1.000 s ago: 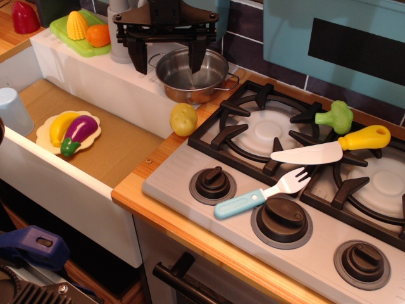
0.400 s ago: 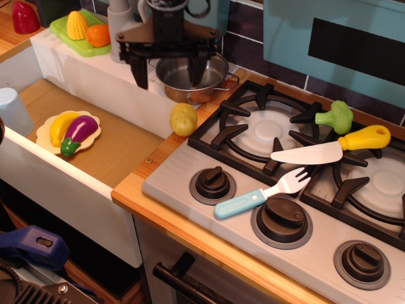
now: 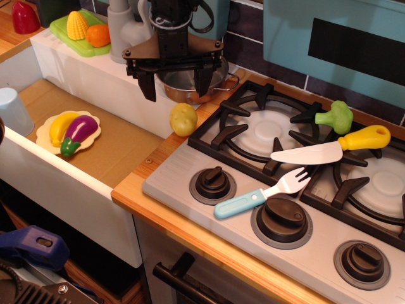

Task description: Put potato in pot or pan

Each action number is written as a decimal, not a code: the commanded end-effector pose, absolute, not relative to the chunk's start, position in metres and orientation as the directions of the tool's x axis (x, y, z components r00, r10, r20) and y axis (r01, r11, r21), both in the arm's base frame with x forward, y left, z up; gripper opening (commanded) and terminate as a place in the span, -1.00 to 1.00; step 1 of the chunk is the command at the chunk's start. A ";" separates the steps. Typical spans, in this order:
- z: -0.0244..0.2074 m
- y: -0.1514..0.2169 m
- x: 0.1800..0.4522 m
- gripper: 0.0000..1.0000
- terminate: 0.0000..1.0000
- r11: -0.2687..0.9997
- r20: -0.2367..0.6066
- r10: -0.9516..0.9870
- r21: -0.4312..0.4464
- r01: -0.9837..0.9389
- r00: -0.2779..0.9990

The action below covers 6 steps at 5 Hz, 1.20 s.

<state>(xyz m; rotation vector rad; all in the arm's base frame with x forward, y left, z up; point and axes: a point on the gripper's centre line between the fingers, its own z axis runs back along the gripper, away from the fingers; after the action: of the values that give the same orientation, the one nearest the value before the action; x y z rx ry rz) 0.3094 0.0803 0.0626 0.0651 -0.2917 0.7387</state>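
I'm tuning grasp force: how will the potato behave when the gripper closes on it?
The potato looks round and smooth, so it may roll along the wooden counter if nudged. Its glossy plastic-looking skin could slip between the fingers of the open gripper. It probably is light and rigid.

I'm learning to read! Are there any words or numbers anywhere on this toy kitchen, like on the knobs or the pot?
No words or numbers can be read anywhere in this picture.
The stove knobs show no readable markings.
The pot, potato, fork and knife carry no labels.
The black pincer shows no lettering either.
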 end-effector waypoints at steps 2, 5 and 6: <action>0.056 0.087 0.320 1.00 -1.00 0.738 0.283 0.665 -0.110 -0.665 0.691; 0.034 0.086 0.331 1.00 -1.00 0.731 0.249 0.682 -0.176 -0.660 0.688; 0.032 0.081 0.325 1.00 -1.00 0.723 0.240 0.690 -0.183 -0.666 0.683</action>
<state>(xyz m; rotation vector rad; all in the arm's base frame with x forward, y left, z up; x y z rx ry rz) 0.3136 0.0780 0.0123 -0.0759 -0.2550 0.7798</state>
